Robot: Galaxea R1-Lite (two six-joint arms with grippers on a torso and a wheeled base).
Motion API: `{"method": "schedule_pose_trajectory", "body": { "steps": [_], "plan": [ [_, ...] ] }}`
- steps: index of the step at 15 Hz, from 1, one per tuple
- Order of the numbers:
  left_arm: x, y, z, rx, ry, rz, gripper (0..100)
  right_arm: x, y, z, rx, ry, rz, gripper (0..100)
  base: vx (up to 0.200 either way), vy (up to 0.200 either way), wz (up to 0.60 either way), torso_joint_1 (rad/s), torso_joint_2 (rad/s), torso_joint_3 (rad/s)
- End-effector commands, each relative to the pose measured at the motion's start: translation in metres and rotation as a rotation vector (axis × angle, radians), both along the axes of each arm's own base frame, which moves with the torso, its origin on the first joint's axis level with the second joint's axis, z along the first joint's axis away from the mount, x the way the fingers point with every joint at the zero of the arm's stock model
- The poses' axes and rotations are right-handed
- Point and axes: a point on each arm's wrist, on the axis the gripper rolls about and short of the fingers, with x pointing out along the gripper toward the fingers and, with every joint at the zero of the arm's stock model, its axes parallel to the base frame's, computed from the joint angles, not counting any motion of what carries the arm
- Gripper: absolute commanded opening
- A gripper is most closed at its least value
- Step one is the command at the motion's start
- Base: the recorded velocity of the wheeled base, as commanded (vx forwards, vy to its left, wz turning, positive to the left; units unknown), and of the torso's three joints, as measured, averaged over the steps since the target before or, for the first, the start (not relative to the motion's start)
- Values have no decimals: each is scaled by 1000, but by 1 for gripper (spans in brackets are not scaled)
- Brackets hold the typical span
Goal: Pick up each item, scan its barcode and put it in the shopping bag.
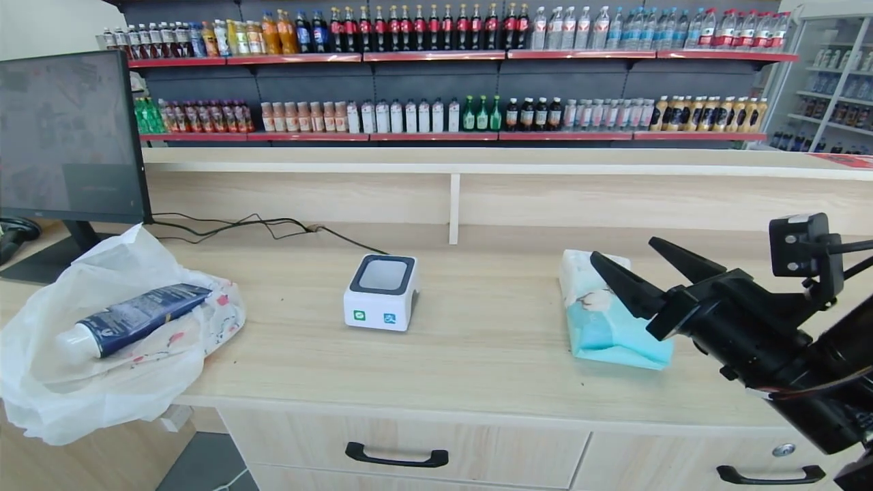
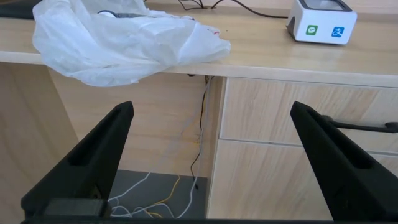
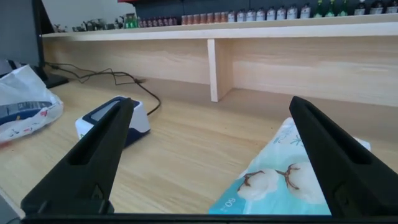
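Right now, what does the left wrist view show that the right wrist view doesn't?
Left wrist only: the left gripper, open, in front of the counter, facing drawer fronts and hanging cables. Right wrist only: the right gripper, open, near the tissue pack. Both: the scanner and shopping bag.

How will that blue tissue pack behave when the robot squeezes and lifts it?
The tissue pack looks soft and puffy, so it probably dents under the open right tool. Its glossy wrap may be slippery. Lying flat, it shouldn't roll.
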Motion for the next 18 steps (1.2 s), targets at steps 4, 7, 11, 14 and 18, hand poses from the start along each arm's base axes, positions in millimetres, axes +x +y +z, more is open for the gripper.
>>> {"method": "schedule_pose_trajectory", "body": {
  "steps": [4, 7, 11, 14, 18],
  "plan": [
    [0, 0, 0, 0, 0, -1, 100, -10, -7, -4, 2, 23, 4, 100, 0, 0, 0, 0, 0, 0],
    [0, 0, 0, 0, 0, -1, 100, -4, -12, 9, -20, -48, 119, 100, 0, 0, 0, 0, 0, 0],
    [0, 0, 0, 0, 0, 0, 100, 14, -12, 20, 57, 14, 131, 100, 0, 0, 0, 0, 0, 0],
    [0, 0, 0, 0, 0, -1, 100, 20, -12, 42, 58, 166, 164, 100, 0, 0, 0, 0, 0, 0],
    [0, 0, 0, 0, 0, -1, 100, 43, -31, 44, -209, 436, -137, 100, 0, 0, 0, 0, 0, 0]
  ]
}}
